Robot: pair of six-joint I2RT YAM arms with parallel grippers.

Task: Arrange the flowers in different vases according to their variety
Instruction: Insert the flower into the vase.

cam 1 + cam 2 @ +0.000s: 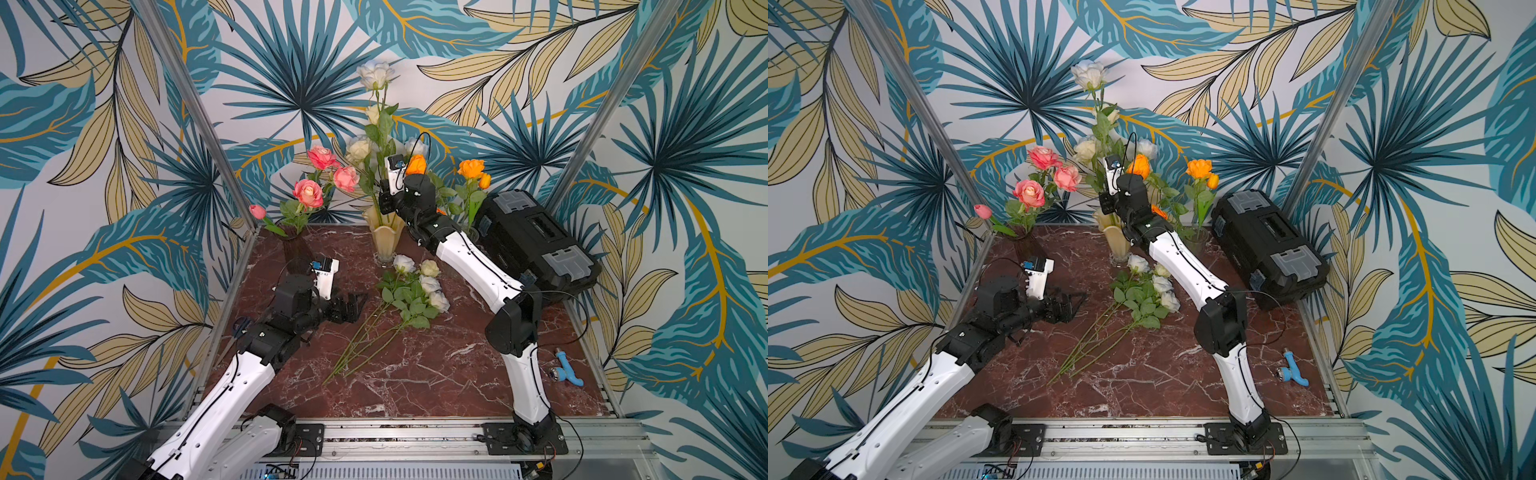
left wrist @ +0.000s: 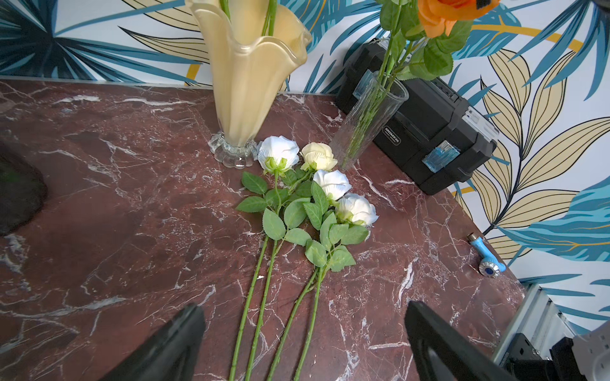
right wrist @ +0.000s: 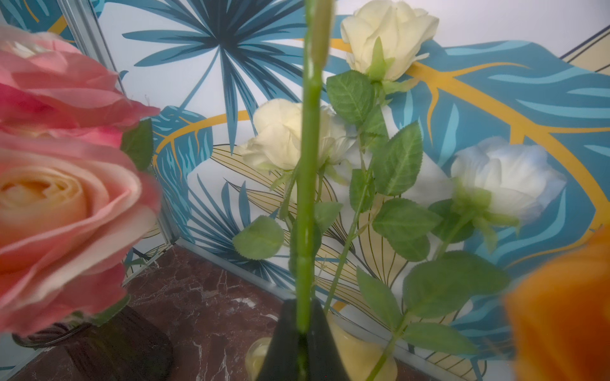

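- Green stem [image 3: 308, 165] is right up close in my right wrist view. My right gripper [image 3: 303, 316] is closed tight on it.
- I hold it low and straight up, I think so its end can slide down into the cream vase [image 3: 356, 356] just below, where other pale roses [image 3: 280, 132] stand.
- That wrist view cuts off the stem's top. A top view shows the white rose [image 1: 375, 74] that seems to sit on it, high at twelve o'clock from the vase.
- My left gripper [image 2: 303, 305] is wide open and holds nothing. It points at four white roses [image 2: 317, 198] lying on the table [image 1: 415, 374] at six o'clock from the cream vase. I would guess it means to take one.
- Pink flowers [image 1: 307, 193] fill the purple vase [image 1: 297, 249] at nine o'clock. Orange flowers [image 1: 471, 168] stand in the clear vase [image 2: 369, 122] at three o'clock, so each kind gets its own home.
- From above, my right arm [image 1: 478, 262] covers part of the clear vase. The left wrist view shows it whole, just beside the black toolbox [image 2: 429, 132].
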